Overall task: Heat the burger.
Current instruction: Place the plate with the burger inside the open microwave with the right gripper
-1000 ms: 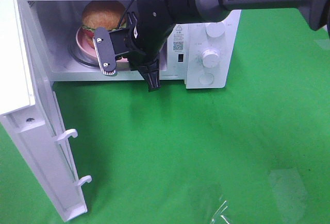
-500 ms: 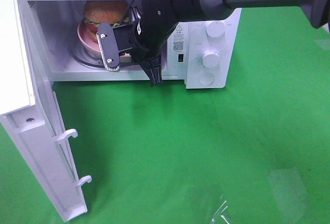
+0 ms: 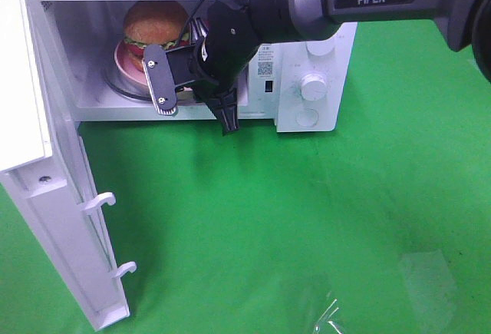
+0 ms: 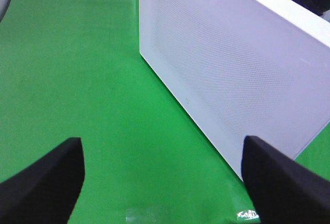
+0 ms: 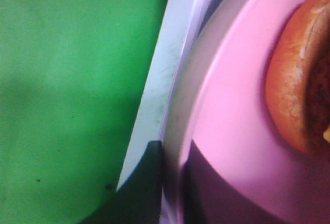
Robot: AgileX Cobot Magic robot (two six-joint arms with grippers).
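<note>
You've got a green cloth [image 3: 307,219] over the whole table. The white microwave [image 3: 330,119] stands at the back, and its door [image 3: 31,119] is swung wide toward the camera on the left. The right arm [image 3: 368,0] comes in from the top right and reaches across the microwave's front into the open cavity.

Inside, a pink plate [image 3: 123,61] sits on the glass turntable [image 5: 178,110]. The burger [image 3: 153,21] is upright on that plate, toward the left rear of the cavity.

Your right gripper [image 3: 159,81] is at the plate's front rim, just inside the opening, and is clenched on that rim. In the right wrist view one dark finger [image 5: 147,183] lies against the edge and a dark patch covers the plate beside it. The burger sits behind and above the gripper in the high view. It's set back from the pinched rim with a strip of bare pink plate between, so there's no contact with the fingers.

Your left gripper [image 4: 162,183] is released, its jaws wide apart with nothing between them. It hangs over the cloth beside the outer face of the door.

Two round knobs [image 3: 313,86] are on the panel, to the right of the arm.
</note>
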